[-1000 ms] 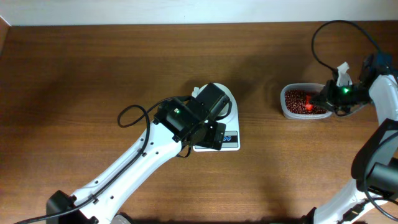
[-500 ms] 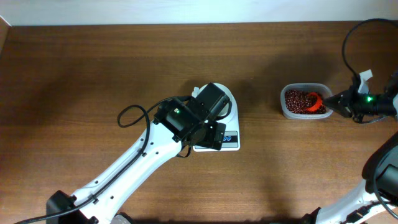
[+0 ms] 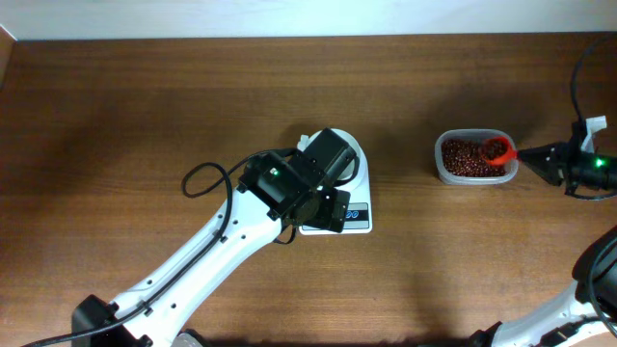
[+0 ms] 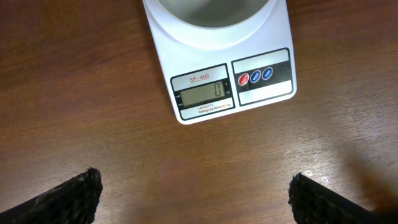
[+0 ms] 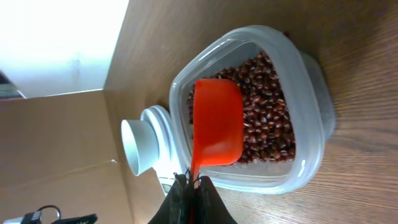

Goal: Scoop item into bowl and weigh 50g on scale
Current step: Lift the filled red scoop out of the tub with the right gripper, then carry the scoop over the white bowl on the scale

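Observation:
The white scale (image 3: pixel 359 218) stands mid-table with the white bowl (image 3: pixel 355 154) on it, both partly hidden by my left arm. In the left wrist view the scale (image 4: pixel 217 87) reads 0 and the bowl (image 4: pixel 211 12) shows at the top edge. My left gripper (image 4: pixel 196 199) is open and empty above the wood in front of the scale; it also shows in the overhead view (image 3: pixel 324 208). My right gripper (image 5: pixel 189 185) is shut on the handle of a red scoop (image 5: pixel 217 121), which lies over the reddish-brown beans (image 5: pixel 267 118). In the overhead view the scoop (image 3: pixel 497 150) is at the right end of the beans (image 3: pixel 463 157).
The beans lie in a clear plastic tub (image 3: pixel 445 172) at the right of the table, also in the right wrist view (image 5: pixel 308 158). The bowl (image 5: pixel 140 146) shows to the left of the tub. A pale wall runs along the table's far edge.
My right gripper has drawn back to the right, and the red scoop has moved from the tub's middle to its right end. The left arm has not moved.

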You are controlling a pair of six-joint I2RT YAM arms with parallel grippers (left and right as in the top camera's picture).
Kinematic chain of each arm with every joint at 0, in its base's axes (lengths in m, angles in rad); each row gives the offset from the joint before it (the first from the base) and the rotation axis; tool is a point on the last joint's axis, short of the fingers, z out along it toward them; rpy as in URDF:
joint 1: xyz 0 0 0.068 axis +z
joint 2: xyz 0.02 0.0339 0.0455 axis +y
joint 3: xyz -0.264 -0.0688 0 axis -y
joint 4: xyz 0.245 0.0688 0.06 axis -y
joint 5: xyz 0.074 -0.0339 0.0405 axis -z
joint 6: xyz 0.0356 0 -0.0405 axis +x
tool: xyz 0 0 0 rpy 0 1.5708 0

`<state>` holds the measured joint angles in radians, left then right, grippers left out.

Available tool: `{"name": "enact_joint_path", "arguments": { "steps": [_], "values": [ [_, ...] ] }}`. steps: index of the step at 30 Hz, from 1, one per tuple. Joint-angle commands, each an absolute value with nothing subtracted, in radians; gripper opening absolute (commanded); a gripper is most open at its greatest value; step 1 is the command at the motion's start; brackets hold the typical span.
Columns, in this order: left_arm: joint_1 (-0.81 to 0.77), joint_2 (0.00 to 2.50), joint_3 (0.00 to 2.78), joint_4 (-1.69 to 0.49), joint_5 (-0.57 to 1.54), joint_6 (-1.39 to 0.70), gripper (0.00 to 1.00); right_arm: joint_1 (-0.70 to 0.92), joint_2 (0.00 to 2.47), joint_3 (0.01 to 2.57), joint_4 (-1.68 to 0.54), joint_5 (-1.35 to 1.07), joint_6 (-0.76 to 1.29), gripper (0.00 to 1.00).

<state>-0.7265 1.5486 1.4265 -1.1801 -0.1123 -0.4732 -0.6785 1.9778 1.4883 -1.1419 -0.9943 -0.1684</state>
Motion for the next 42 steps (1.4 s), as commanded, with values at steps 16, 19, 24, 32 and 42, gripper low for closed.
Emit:
{"name": "enact_joint_path", "arguments": {
  "steps": [16, 19, 24, 32, 42],
  "values": [
    [-0.729, 1.548, 1.423, -1.179, -0.11, -0.485, 0.99, -0.681, 1.987, 1.486, -1.152, -1.354, -0.187, 0.04],
    [-0.729, 1.548, 1.423, -1.179, -0.11, -0.485, 0.99, -0.681, 1.987, 1.486, -1.152, -1.463, -0.187, 0.04],
    [-0.729, 1.548, 1.423, -1.179, -0.11, -0.485, 0.99, -0.681, 1.987, 1.486, -1.149, -1.552, -0.141, 0.04],
    [-0.729, 1.548, 1.423, -1.179, -0.11, -0.485, 0.99, -0.593, 1.987, 1.486, -1.144, -1.546, -0.116, 0.04],
    [-0.729, 1.548, 1.423, -1.179, -0.11, -0.485, 0.99, -0.215, 1.987, 1.486, -1.071, -1.498, -0.115, 0.04]
  ]
}}
